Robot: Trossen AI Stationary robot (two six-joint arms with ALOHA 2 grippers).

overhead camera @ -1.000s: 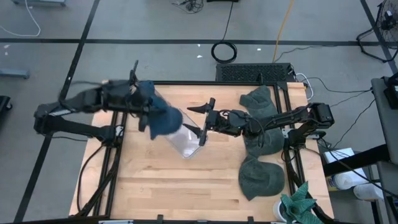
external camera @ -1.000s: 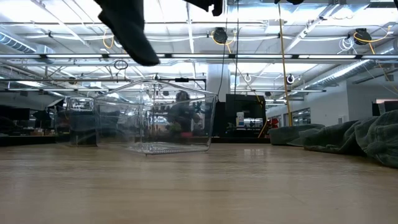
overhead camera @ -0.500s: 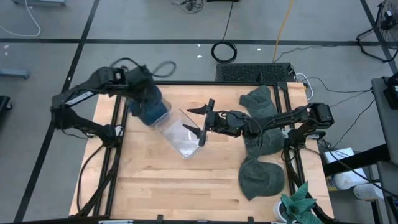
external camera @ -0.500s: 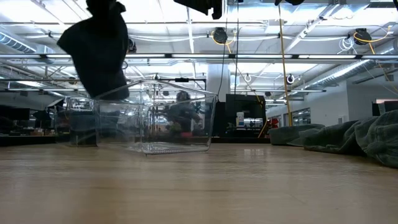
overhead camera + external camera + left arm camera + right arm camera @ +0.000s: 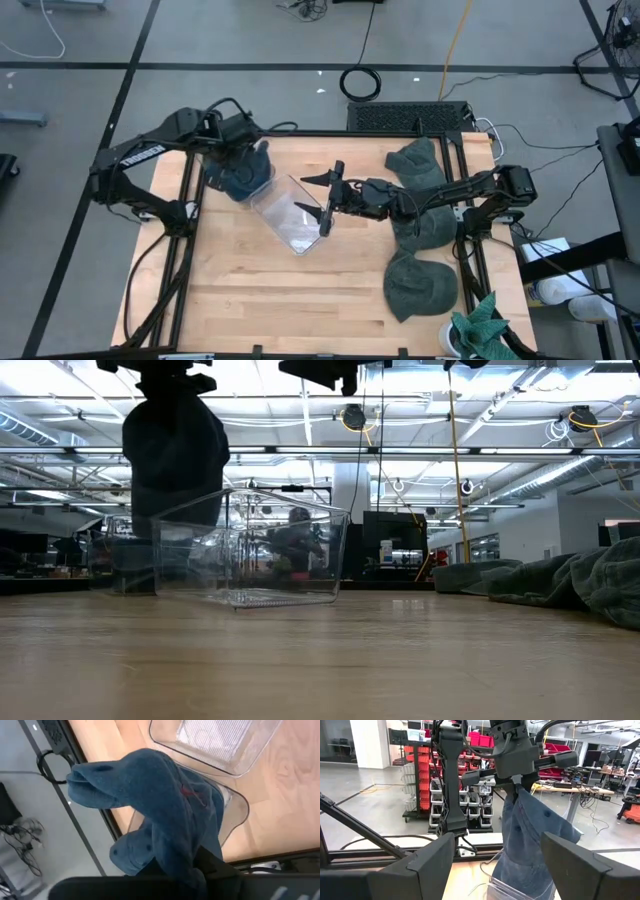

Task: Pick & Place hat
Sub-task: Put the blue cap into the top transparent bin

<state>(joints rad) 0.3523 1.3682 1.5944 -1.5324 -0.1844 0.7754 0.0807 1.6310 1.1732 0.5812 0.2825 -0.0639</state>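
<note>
The left claw (image 5: 243, 143) is clamped on the blue hat (image 5: 243, 172), hanging it over a clear box (image 5: 290, 212), not dropped in yet, while the right claw (image 5: 327, 197) waits wide apart.

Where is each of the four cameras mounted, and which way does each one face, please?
High view: overhead, straight down on the wooden table; both arms show, left gripper holding the dark blue fabric hat.
Low view: at table-top height, level across at the clear plastic bin; arms enter from above.
Left wrist view: on the left arm, down past its fingers at the hat.
Right wrist view: on the right arm, looking between its open fingers at the left gripper.
All four views show the hat.
</note>
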